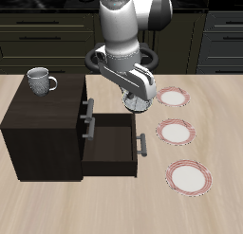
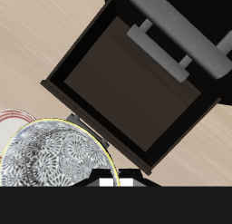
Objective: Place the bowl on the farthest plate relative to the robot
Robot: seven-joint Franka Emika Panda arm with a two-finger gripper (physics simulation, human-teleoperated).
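Exterior view: the robot (image 1: 128, 29) is seen at upper centre of the frame, its arm bent down over the table (image 1: 114, 214). The gripper (image 1: 139, 102) is hung just above and beside the open drawer (image 1: 112, 148) of a dark cabinet (image 1: 43, 124), which fills the left half of the frame. A grey mug (image 1: 40, 81) is stood on the cabinet's top at upper left. Three plates are laid in a column at right: the plate (image 1: 187, 177) at lower right, nearest the table's front edge, a middle plate (image 1: 176, 132) at right of centre, and a rear plate (image 1: 173, 97) just beside the gripper.

From the wrist view, the bowl (image 2: 56, 153) is shown large and close against the gripper (image 2: 118, 181), with the drawer's empty inside (image 2: 127, 78) seen beyond it. The fingers are closed on the bowl's rim, and the fingertips are seen at the bottom of the view. A plate rim (image 2: 13, 116) is glimpsed beside the bowl.
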